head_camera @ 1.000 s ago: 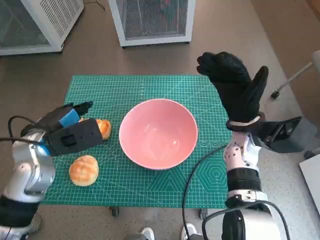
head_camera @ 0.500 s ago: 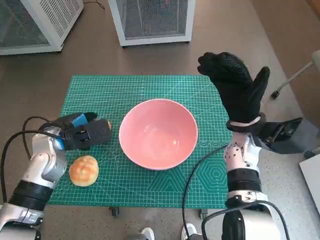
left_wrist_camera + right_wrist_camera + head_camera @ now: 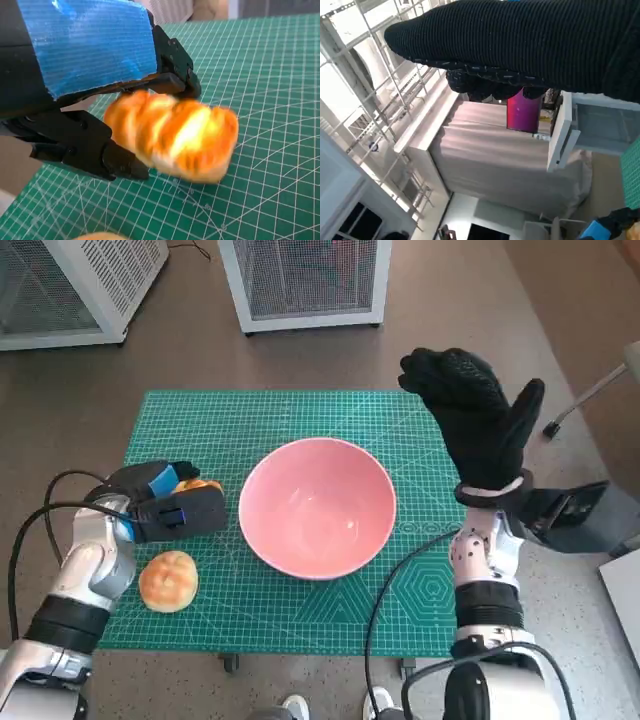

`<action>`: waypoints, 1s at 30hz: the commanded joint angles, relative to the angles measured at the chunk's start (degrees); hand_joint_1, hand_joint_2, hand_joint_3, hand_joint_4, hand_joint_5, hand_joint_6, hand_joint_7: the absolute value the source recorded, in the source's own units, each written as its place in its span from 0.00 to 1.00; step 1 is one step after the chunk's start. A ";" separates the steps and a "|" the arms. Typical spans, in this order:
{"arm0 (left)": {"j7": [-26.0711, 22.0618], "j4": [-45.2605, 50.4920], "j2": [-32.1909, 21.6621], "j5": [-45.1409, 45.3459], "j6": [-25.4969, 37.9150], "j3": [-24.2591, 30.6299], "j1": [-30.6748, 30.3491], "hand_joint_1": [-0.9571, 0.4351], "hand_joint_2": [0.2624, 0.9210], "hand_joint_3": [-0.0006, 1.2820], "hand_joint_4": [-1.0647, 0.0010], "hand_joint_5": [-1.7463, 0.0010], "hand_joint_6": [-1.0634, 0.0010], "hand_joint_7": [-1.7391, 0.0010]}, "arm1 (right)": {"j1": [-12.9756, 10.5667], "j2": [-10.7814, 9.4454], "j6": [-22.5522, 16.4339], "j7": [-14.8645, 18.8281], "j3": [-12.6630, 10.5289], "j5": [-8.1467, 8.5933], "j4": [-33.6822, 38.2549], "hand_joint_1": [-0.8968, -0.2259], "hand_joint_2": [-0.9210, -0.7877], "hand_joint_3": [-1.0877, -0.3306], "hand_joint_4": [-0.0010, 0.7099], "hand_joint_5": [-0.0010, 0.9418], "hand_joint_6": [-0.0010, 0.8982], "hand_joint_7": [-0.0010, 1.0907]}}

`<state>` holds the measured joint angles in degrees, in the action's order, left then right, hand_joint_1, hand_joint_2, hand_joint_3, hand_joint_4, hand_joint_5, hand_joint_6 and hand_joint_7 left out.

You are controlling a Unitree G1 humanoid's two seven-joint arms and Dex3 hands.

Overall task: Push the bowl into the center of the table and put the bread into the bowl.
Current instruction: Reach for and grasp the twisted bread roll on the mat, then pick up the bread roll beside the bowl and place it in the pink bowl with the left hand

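bowl: pink bowl [image 3: 317,507] sits about mid-table on the green mat [image 3: 250,415], nothing in it. i judge the push done, so the bread is the job now.
left hand: my left hand [image 3: 168,505] is down at the left side of the mat, just beside the bowl's left rim. the head view shows a sliver of orange crust peeking out above it.
grip: in the wrist view a bread roll [image 3: 172,134] sits between the black fingers [image 3: 95,150], one set above it and one below. it's blurred, so i take it as held, though i can't tell how firmly or whether it's clear of the mat.
second roll: another round roll [image 3: 167,580] lies on the mat nearer me, apart from the hand, untouched.
right hand: my right hand [image 3: 470,415] is up over the right edge of the table, fingers spread, holding nothing, well apart from the bowl. its wrist camera shows only glove and room.
step in hand: lifting this roll and carrying it right, over the rim.
how i'd do it well: i'd squeeze gently, since soft bread dents and can slip. lift straight up before travelling so the knuckles clear the rim and don't nudge the bowl off centre.
release: i'd let go low over the middle of the bowl.
watch for: clipping the near rim with the hand.
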<state>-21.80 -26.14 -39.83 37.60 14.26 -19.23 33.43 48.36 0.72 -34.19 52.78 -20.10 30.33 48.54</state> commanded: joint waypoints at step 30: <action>-1.46 49.98 -2.21 -2.22 3.48 19.41 -8.08 0.69 0.99 0.03 0.28 0.38 0.39 0.34 | -3.04 -0.50 2.79 0.22 0.71 1.11 -2.50 0.65 0.00 0.90 0.65 0.00 0.72 0.01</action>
<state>-24.09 20.54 -42.63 35.08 18.43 -0.61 25.61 46.71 0.02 -32.15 52.73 -19.64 31.26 46.27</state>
